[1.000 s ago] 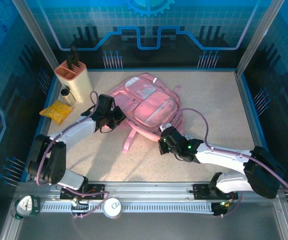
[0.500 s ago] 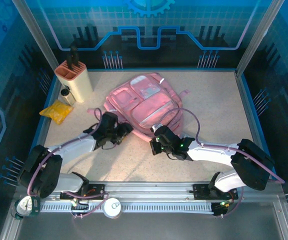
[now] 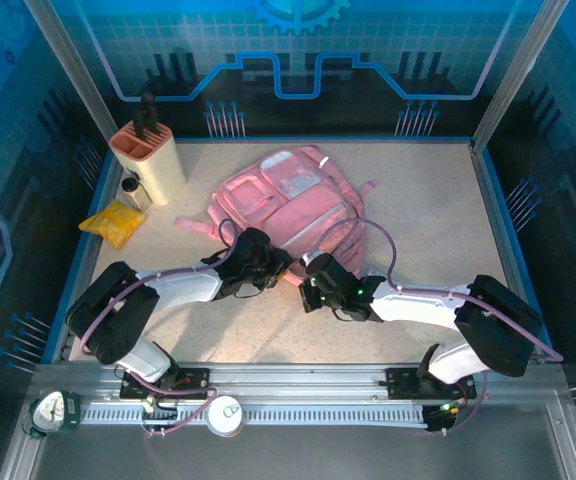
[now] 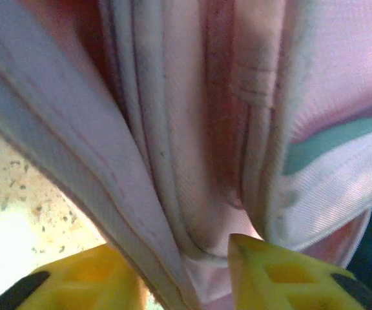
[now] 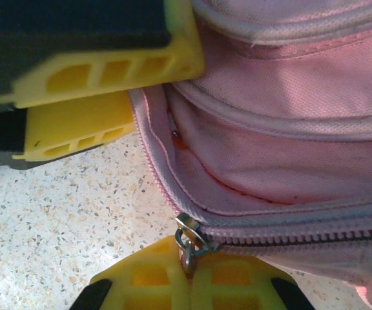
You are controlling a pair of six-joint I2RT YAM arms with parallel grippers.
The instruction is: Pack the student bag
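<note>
The student bag [image 3: 288, 200], a large pink backpack, lies flat mid-table with its near edge toward the arms. My left gripper [image 3: 274, 266] is at that near edge. In the left wrist view a fold of the bag's pink fabric [image 4: 173, 194] runs between its yellow fingers [image 4: 270, 271], which are still closing on it. My right gripper [image 3: 308, 278] sits just right of the left one. Its fingers [image 5: 141, 278] are shut on the metal zipper pull [image 5: 188, 248] at the end of the bag's zip [image 5: 302, 237]. The left gripper's fingers [image 5: 108, 64] reach over the bag's open lip.
A beige holder [image 3: 151, 160] with a dark tool in it stands at the back left, a small bottle [image 3: 131, 190] beside it and a yellow packet [image 3: 113, 222] in front. Blue walls enclose the table [image 3: 438, 210], which has free room on its right side.
My left gripper has swung right from the bag's left side to its near edge, opened, and is now closing on the fabric. The bag turned; the right gripper drew slightly left, still shut.
</note>
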